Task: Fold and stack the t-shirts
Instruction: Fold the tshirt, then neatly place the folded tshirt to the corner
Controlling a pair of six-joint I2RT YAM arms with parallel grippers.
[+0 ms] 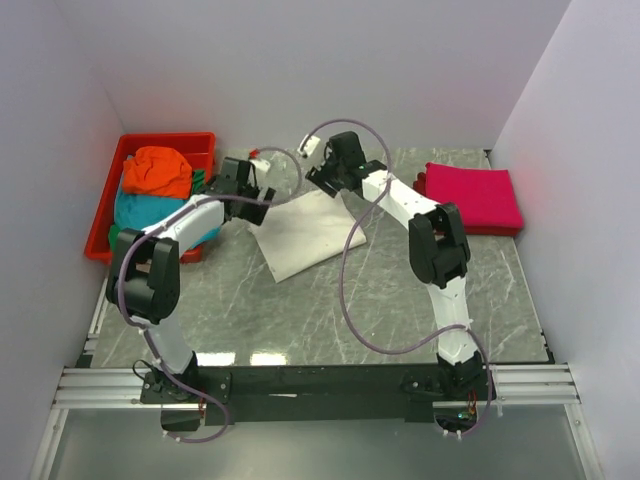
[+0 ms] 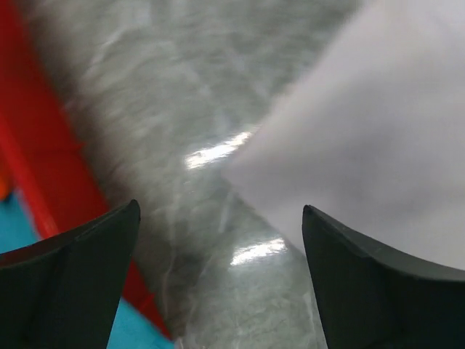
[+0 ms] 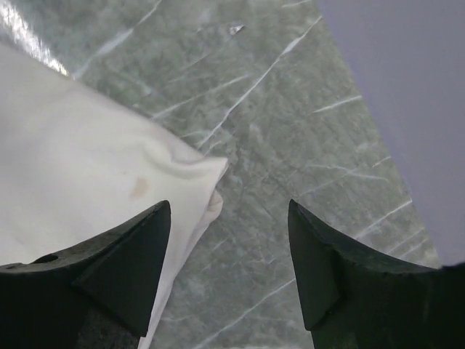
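Grey table (image 1: 400, 300), cream t-shirt (image 1: 305, 235) beside fingers (image 3: 131, 269)

Flat shirt (image 1: 305, 235) centre, heaped shirts (image 1: 160, 175) in tray (image 1: 175, 141) left, folded shirt (image 1: 472, 198) right

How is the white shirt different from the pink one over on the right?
The white shirt lies in the middle of the table; the pink shirt sits at its far right corner. The white shirt lies askew to the table edges; the pink shirt is nearly square to them. Both are folded flat.
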